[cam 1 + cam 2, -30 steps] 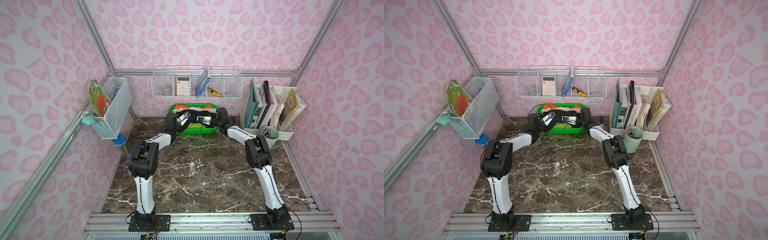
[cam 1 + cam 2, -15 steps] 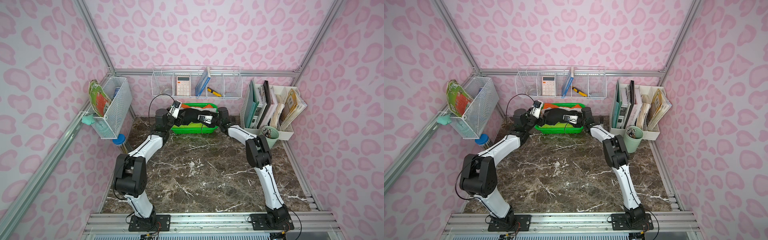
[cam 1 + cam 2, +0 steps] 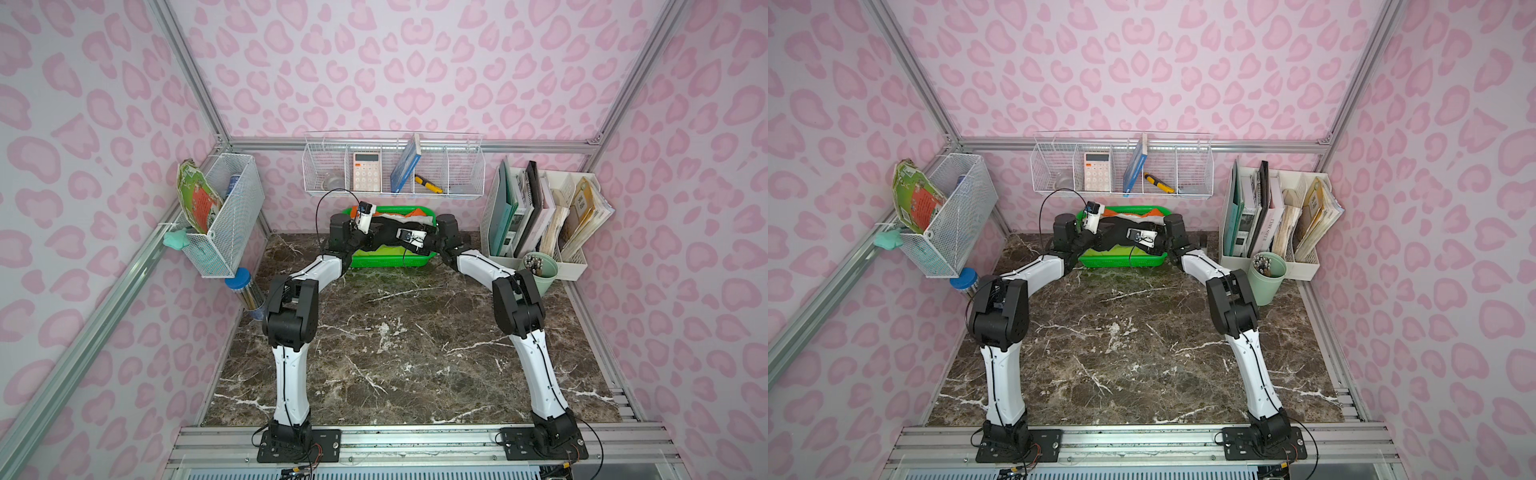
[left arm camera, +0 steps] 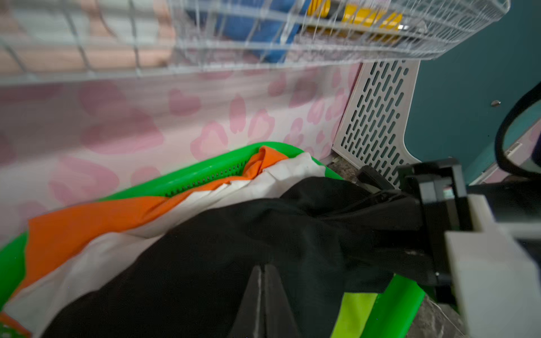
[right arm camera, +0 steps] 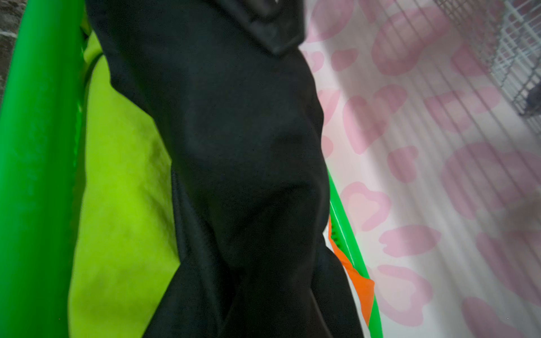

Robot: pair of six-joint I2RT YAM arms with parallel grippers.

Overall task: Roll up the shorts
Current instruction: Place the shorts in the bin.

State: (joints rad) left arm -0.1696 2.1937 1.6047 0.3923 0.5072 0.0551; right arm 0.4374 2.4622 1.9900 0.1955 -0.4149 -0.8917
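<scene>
- The left end effector (image 4: 261, 272) was closed, its tips against the shorts (image 4: 219, 248); whether it pinched cloth, I could not tell.
- The right end effector (image 4: 409, 231) gripped a bunched end of the shorts.
- The shorts lay over the green basket (image 4: 187, 175), above an orange cloth (image 4: 87, 222), a white cloth (image 4: 96, 263) and a lime-green cloth (image 5: 117, 175).
- The basket stood at the back of the bench (image 3: 395, 353).

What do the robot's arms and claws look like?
The left arm and right arm match: white tubular links, bulky black joints, black base plates, thin black cables. A white camera block sits by each claw. The left claw has two black fingers tapering to points.
</scene>
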